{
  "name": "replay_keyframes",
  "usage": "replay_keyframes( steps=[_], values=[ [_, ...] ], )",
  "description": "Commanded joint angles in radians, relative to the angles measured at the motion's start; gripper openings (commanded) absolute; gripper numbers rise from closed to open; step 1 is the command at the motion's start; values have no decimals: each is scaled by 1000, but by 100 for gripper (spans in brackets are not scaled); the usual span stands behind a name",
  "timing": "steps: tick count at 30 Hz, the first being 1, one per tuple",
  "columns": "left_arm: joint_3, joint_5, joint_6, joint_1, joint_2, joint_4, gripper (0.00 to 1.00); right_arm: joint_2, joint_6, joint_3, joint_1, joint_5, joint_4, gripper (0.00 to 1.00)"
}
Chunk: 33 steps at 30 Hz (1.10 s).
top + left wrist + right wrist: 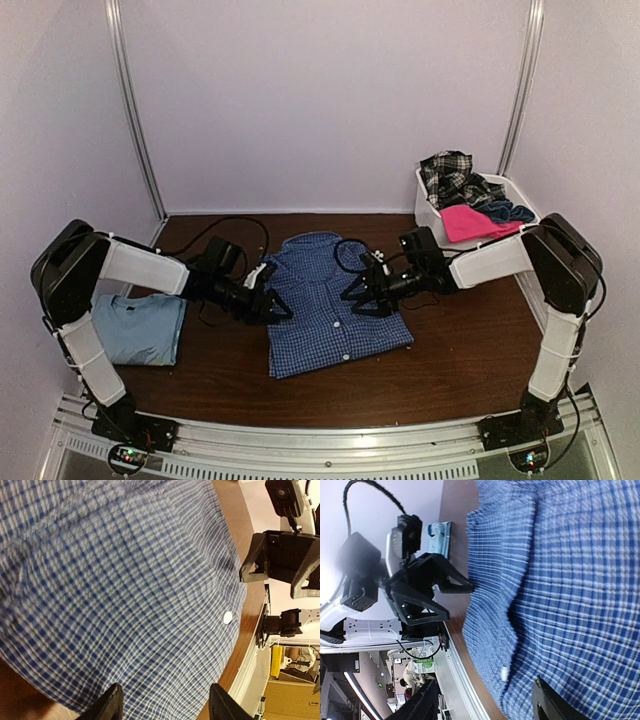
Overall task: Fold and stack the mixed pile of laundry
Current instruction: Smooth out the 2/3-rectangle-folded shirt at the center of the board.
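Two grippers flank the blue small-check button shirt (325,320), both with jaws spread.
Overhead: the shirt lies flat mid-table (460,350), with the left gripper (272,303) at its left edge and the right gripper (358,292) over its right part. Left wrist: checked cloth lies directly beneath the parted fingers (114,705). Right wrist: cloth beneath parted fingers (547,705); the left gripper's tips meet the shirt's edge.

Blue small-check button shirt (335,310): is lying flat at frame centre, folded into a rough rectangle, collar toward the top.
Light blue T-shirt (140,328): is resting folded at lower left.
Hot pink piece (470,222), black-white plaid piece (450,175), dark navy pieces (505,211): are sitting crumpled together at upper right, plaid uppermost.
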Motion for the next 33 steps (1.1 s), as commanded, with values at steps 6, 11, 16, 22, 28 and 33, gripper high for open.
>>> replay_keyframes(
  steps=[6,11,16,22,28,33],
  values=[
    [290,-3,43,53,194,-23,59,173,-133,301,-55,-19,-150,64],
    [363,6,10,95,321,38,57,327,-159,390,-84,-14,-150,62],
    [428,-27,56,144,414,-58,55,354,-189,343,-97,-4,-174,61],
    [405,-32,208,173,320,-173,55,224,-208,183,-66,28,-183,61],
    [273,-70,282,165,41,-199,60,34,-241,251,-49,67,-329,62],
    [173,-81,210,171,-78,-168,64,28,-36,264,93,-40,-162,65]
  ],
)
